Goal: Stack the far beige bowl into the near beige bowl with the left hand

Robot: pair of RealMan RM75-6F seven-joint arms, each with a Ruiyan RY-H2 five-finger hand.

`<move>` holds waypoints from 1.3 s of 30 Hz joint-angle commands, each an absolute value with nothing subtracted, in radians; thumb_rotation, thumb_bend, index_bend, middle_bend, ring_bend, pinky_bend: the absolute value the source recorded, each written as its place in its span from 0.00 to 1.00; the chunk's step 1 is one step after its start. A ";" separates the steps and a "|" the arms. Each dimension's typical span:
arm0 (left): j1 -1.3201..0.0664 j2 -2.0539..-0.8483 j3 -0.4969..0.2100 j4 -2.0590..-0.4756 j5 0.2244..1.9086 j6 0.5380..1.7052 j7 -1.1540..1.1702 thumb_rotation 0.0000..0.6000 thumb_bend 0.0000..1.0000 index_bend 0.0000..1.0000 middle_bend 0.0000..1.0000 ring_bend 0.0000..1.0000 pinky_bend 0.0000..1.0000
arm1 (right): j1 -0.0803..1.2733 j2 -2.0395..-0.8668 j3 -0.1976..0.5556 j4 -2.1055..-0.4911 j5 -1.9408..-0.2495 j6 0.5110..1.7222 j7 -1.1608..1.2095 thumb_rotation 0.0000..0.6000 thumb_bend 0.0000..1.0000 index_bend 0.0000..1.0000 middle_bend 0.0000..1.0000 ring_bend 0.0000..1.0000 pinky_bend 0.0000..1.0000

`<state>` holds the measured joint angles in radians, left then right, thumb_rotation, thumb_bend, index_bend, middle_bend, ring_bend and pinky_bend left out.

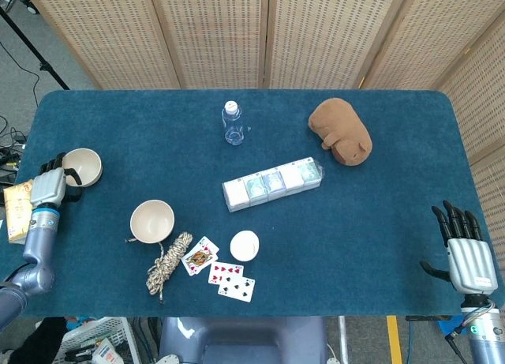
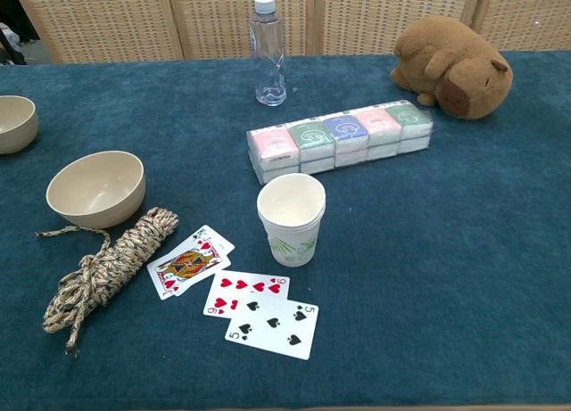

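The far beige bowl [image 1: 84, 166] sits upright near the table's left edge, and its right part shows at the left border of the chest view [image 2: 16, 123]. My left hand [image 1: 52, 183] is against its left side, with dark fingers [image 1: 69, 174] reaching onto the rim; whether they pinch it is unclear. The near beige bowl [image 1: 151, 220] [image 2: 95, 187] stands upright and empty, closer to me and to the right. My right hand [image 1: 465, 252] hangs off the table's right front corner, fingers apart and empty.
A coiled rope [image 1: 167, 263] lies just in front of the near bowl, with playing cards [image 1: 221, 271] and a paper cup [image 2: 291, 218] to its right. Farther back are a tissue pack row [image 1: 272, 183], a water bottle [image 1: 232, 124] and a brown plush toy [image 1: 341, 132].
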<state>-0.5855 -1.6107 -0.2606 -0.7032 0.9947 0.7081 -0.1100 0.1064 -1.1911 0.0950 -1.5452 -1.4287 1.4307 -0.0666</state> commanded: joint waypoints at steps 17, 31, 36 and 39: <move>-0.505 -1.418 -0.227 -1.146 1.209 1.000 -0.137 1.00 0.53 0.76 0.00 0.00 0.00 | 0.107 -1.190 0.091 -1.552 -1.429 1.428 -0.070 1.00 0.00 0.00 0.00 0.00 0.00; -0.444 -1.228 -0.066 -1.555 1.489 1.104 -0.130 1.00 0.53 0.77 0.00 0.00 0.00 | 0.106 -1.185 0.091 -1.553 -1.429 1.429 -0.063 1.00 0.00 0.00 0.00 0.00 0.00; -0.411 -1.210 -0.018 -1.588 1.539 1.150 -0.091 1.00 0.53 0.77 0.00 0.00 0.00 | 0.106 -1.182 0.092 -1.555 -1.427 1.428 -0.059 1.00 0.00 0.00 0.00 0.00 0.00; -0.396 -1.215 -0.003 -1.583 1.540 1.161 -0.051 1.00 0.53 0.77 0.00 0.00 0.00 | 0.106 -1.182 0.091 -1.556 -1.429 1.428 -0.058 1.00 0.00 0.00 0.00 0.00 0.00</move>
